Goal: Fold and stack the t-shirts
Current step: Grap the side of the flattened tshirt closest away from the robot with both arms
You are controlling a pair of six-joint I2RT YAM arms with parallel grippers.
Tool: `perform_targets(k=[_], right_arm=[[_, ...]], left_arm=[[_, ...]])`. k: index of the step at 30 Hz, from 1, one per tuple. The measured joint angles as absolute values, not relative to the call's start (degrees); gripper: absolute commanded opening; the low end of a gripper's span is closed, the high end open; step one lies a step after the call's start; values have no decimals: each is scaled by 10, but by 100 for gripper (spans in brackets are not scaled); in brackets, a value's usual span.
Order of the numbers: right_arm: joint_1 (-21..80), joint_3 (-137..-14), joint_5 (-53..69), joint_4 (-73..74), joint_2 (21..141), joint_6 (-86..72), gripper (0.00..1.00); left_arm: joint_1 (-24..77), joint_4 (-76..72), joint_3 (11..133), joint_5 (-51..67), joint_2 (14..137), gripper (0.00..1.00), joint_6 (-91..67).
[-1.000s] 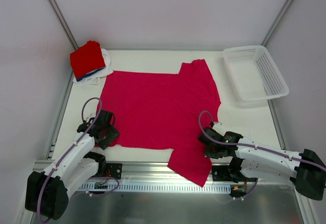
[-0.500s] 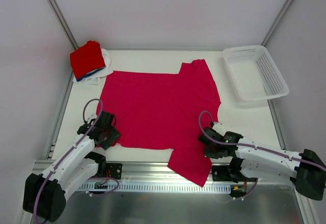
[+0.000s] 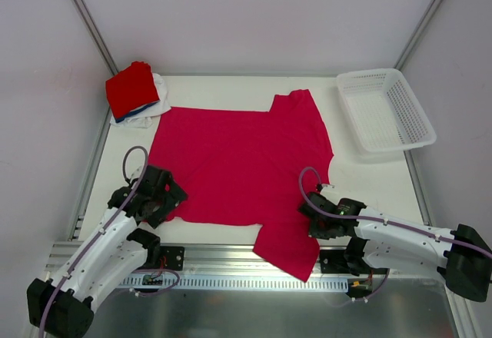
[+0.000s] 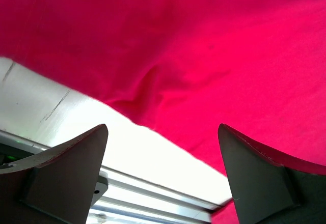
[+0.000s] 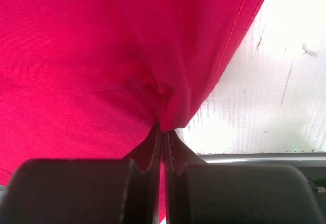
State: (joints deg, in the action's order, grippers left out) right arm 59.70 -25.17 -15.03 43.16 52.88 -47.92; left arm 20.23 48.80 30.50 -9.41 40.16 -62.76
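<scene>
T-shirt (image 3: 238,165), soft and limp, likely handles best by its near edge: right end effector (image 5: 162,135) pinches it there, left end effector (image 4: 163,169) gapes empty above.

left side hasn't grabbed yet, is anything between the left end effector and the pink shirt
Nothing visible. The left end effector is open right over the shirt's near hem, with only bare table showing beside the cloth. The right end effector is shut on the shirt.
</scene>
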Motion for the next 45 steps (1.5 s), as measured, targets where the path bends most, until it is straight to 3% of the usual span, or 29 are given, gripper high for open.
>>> perform_targets(k=[10,12,21,26,30,42,45], right_arm=[[597,-252,-150,431,529,-477,1],[597,-252,-150,431,529,-477,1],[597,-252,-150,431,529,-477,1],[597,-252,-150,431,529,-477,1],[597,-252,-150,431,529,-477,1],[597,-257,-150,429,542,-473,1],[597,-257,-150,429,544,-472,1]], left_arm=[[253,481,224,-65,416,89,-684],[258,479,221,-66,412,76,-688],[267,461,219,-89,421,67,-709],[267,446,227,-114,448,67,-713],[267,438,230,-141,466,58,-714],[267,435,236,-188,495,42,-714],[267,435,238,-196,503,30,-714]])
